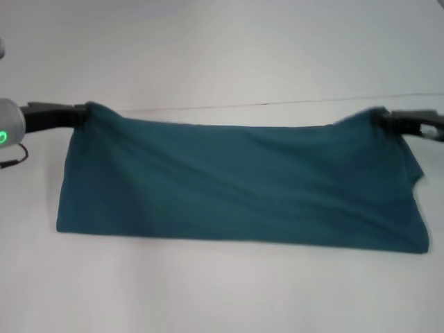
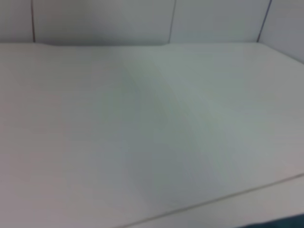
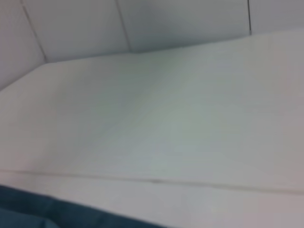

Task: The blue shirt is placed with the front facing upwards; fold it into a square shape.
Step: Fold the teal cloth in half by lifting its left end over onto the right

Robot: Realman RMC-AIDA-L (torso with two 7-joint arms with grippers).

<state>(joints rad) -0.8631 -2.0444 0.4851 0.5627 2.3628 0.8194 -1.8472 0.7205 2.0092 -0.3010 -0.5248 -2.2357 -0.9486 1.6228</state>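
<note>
The blue shirt (image 1: pixel 236 184) hangs as a wide teal band across the head view, its plain side showing, no print visible. Its lower edge rests on the white table (image 1: pixel 222 298). My left gripper (image 1: pixel 82 114) is shut on the shirt's upper left corner. My right gripper (image 1: pixel 386 119) is shut on the upper right corner. Both hold the top edge lifted and stretched between them. A strip of the shirt shows in the right wrist view (image 3: pixel 52 211), and a sliver in the left wrist view (image 2: pixel 285 222).
A thin seam line (image 1: pixel 277 104) runs across the table behind the shirt. The wrist views show bare white table (image 2: pixel 152 133) and a panelled wall (image 3: pixel 180 23) beyond it.
</note>
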